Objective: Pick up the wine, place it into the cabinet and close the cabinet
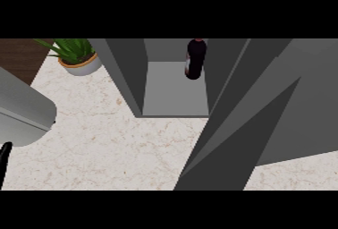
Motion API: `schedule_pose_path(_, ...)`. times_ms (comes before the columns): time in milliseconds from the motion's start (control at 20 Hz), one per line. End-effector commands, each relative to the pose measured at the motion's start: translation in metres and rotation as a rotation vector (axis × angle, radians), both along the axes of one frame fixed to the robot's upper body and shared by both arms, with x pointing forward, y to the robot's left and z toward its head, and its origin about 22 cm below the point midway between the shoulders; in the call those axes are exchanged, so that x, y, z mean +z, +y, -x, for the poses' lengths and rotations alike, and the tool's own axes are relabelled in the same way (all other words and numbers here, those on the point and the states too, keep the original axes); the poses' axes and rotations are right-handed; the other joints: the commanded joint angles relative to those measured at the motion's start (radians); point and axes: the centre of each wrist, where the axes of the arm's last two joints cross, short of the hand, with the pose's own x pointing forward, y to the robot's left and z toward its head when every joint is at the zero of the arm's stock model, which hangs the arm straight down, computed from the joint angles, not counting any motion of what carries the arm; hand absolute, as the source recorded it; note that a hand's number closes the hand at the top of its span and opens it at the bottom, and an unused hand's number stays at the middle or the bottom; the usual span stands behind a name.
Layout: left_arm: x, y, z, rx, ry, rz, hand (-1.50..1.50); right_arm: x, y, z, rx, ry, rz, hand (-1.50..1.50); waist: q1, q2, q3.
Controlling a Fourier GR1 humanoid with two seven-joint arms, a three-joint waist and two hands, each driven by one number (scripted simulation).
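Head view of the kitchen counter (105,147): one wine bottle (195,59) stands upright inside the grey cabinet (175,96), at the back right of its floor, its top cut off by the frame. One cabinet door (231,134) hangs open, swung across the foreground. A potted plant (76,56) sits at upper left. A black sliver of the left hand (5,161) shows at the left edge; its fingers cannot be made out.

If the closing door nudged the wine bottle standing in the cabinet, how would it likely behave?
The wine bottle stands upright, tall and narrow, so a nudge would probably tip it. Its round body would likely roll along the cabinet floor afterwards. It looks like dark glass, so probably stiff, smooth and breakable.
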Motion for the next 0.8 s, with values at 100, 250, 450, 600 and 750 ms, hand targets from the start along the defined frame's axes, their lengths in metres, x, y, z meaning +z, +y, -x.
schedule_pose_path(100,0.013,0.016,-0.009,-0.030,0.008,-0.005,-1.50,0.022,0.019,0.035,0.074,-0.118,-0.043,1.50,-0.002,-0.001,-0.001)
schedule_pose_path(250,0.008,0.014,-0.010,-0.024,0.008,0.022,-1.50,0.017,0.035,0.027,0.024,-0.153,-0.031,1.50,0.003,0.002,-0.001)
schedule_pose_path(450,0.019,0.024,-0.010,-0.050,0.011,0.048,-1.50,0.020,0.045,0.020,-0.041,-0.203,-0.028,1.50,0.015,0.002,-0.001)
schedule_pose_path(600,0.011,0.025,-0.022,-0.065,0.003,0.049,-1.50,0.018,0.059,-0.001,-0.075,-0.227,-0.008,1.50,0.013,0.011,-0.001)
schedule_pose_path(750,0.020,0.027,-0.018,-0.086,0.006,0.065,-1.50,0.024,0.063,0.005,-0.062,-0.208,0.004,1.50,0.022,0.006,-0.001)
